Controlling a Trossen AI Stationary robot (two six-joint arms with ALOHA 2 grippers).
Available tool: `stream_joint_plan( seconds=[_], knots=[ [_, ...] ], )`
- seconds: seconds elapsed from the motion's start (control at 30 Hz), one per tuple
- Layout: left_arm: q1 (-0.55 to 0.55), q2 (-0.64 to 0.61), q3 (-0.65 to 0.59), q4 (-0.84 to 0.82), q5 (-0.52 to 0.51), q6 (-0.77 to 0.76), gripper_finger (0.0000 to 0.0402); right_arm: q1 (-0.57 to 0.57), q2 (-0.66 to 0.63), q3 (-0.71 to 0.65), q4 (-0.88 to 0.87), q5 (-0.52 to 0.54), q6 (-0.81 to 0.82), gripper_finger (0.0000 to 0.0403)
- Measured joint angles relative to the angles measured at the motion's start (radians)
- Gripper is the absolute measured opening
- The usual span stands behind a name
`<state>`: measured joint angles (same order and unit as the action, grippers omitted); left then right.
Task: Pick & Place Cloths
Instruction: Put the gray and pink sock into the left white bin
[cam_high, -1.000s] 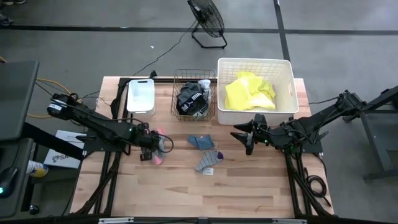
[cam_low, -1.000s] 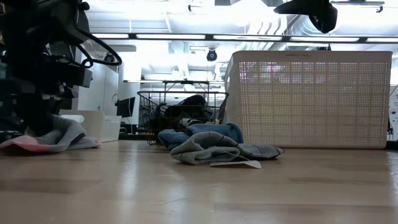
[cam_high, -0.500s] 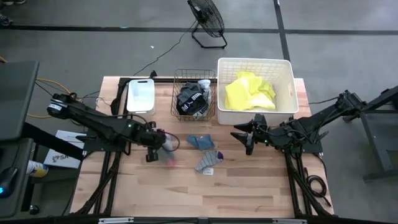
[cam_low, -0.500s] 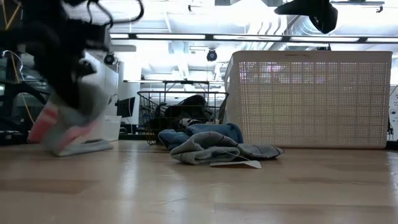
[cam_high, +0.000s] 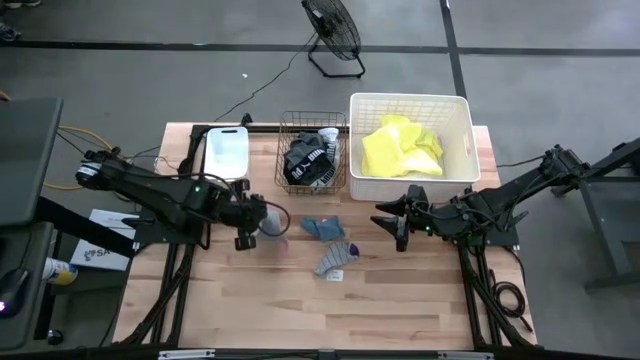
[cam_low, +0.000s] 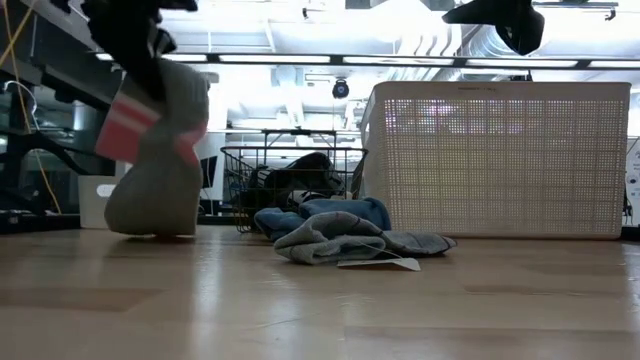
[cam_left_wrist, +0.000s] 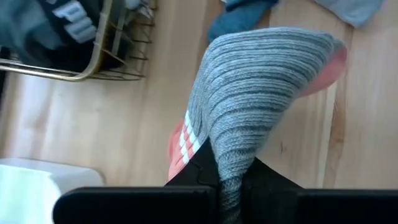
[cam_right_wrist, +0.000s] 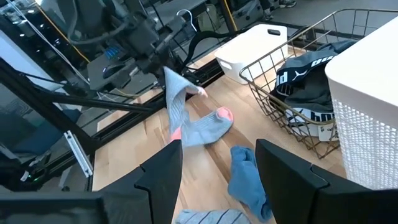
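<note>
**Inspector:** Item in hand is a grey ribbed sock (cam_left_wrist: 255, 93) with pink toe and heel and white stripes. The left hand (cam_high: 250, 215) is clamped fully shut on one end of it. It hangs above the counter (cam_high: 400, 310), between the small white tub (cam_high: 226, 153) and the loose pieces at centre; in the low view its lower end looks to be touching or just above the boards.

**Supervisor:** Handling?

**Inspector:** Judged light and wholly limp. It drapes straight down from the pinch and folds under its own weight. Knit is grippy, not slippery, and not fragile. A pinch at a bunched edge should hold; expect swing in transit.

**Supervisor:** Remaining stock?

**Inspector:** A blue cloth (cam_high: 322, 228) and a grey sock (cam_high: 337, 258) lie near each other mid-counter. Black garment with white print (cam_high: 306, 160) sits in the wire basket (cam_high: 312, 122); neon-yellow cloth (cam_high: 400, 146) in the large white hamper (cam_high: 460, 110). Take the flat pieces at a raised fold, not a flat edge.

**Supervisor:** Right arm?

**Inspector:** Right hand (cam_high: 397, 220) waits in front of the hamper, fingers parted, holding nothing.
</note>
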<state>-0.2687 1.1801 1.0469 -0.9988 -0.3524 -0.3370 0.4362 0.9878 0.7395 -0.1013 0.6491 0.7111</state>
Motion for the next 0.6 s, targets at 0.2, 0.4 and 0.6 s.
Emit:
stream_joint_plan(
  seconds=[0.2, 0.4, 0.6],
  knots=[
    [0.0, 0.0, 0.073, -0.068, -0.082, 0.0, 0.0, 0.0, 0.0, 0.0, 0.0, 0.0, 0.0, 0.0196],
    [0.0, 0.0, 0.142, -0.129, -0.157, -0.001, 0.0, 0.0, 0.0, 0.0, 0.0, 0.001, 0.0, 0.0196],
    [0.001, 0.0, 0.199, -0.215, -0.292, -0.015, 0.0, 0.0, 0.0, 0.0, 0.0, 0.003, -0.005, 0.0196]
  ],
)
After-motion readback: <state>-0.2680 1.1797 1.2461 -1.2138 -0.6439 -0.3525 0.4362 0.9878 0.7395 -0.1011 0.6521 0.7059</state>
